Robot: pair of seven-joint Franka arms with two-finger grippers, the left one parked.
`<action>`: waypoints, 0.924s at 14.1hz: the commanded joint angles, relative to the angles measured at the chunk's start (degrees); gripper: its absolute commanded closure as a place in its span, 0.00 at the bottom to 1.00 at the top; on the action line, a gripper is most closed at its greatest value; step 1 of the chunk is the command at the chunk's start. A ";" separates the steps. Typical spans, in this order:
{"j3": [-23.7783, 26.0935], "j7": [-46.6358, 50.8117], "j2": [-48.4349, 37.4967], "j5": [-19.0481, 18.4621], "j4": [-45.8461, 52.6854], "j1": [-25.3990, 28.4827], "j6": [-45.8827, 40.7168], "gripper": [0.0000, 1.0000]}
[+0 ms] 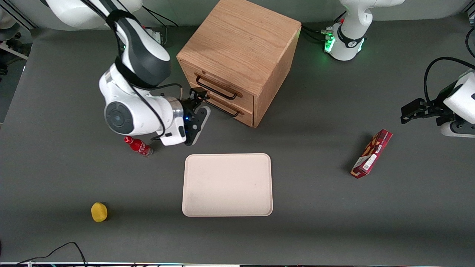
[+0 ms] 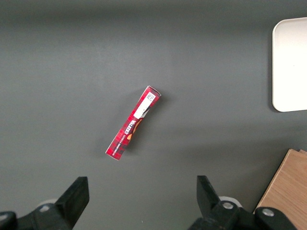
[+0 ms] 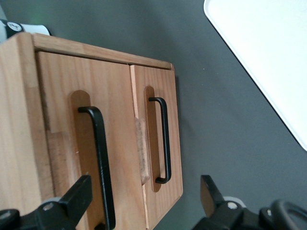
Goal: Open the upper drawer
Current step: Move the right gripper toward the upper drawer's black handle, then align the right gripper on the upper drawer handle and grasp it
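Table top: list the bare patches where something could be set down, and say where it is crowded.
Bare: the tray itself; the table between tray and snack box; the strip between lemon and tray. Crowded: in front of the upper drawer, where the open gripper sits by its handle, with the red bottle beside the arm.

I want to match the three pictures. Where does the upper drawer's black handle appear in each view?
Front view: the upper handle crosses the cabinet front, beside the gripper, above the lower handle.
Left wrist view: not visible.
Right wrist view: the larger bar, by the left finger.
Shared landmark: the tray.
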 commanded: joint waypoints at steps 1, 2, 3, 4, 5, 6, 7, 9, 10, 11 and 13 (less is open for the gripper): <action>-0.06 1.09 -4.02 -1.39 -6.23 1.21 4.10 0.00; 0.03 1.08 -5.52 -1.39 -8.78 1.39 5.51 0.00; 0.03 1.00 -6.75 -1.39 -10.89 1.48 6.57 0.00; 0.12 1.08 -7.89 -1.39 -12.74 1.65 7.45 0.00; 0.47 1.08 -8.86 -1.39 -14.15 2.09 8.24 0.00; 0.47 1.08 -9.83 -1.39 -15.73 2.18 8.94 0.00; 0.65 1.08 -10.71 -1.39 -17.14 2.18 9.82 0.00; 1.26 1.17 -11.60 -1.39 -18.47 2.18 10.44 0.00; 1.35 1.17 -11.60 -1.39 -18.65 2.18 10.53 0.00; 1.35 1.26 -11.60 -1.39 -18.82 2.18 10.62 0.00; 1.61 1.96 -11.51 -1.39 -19.26 2.27 11.67 0.00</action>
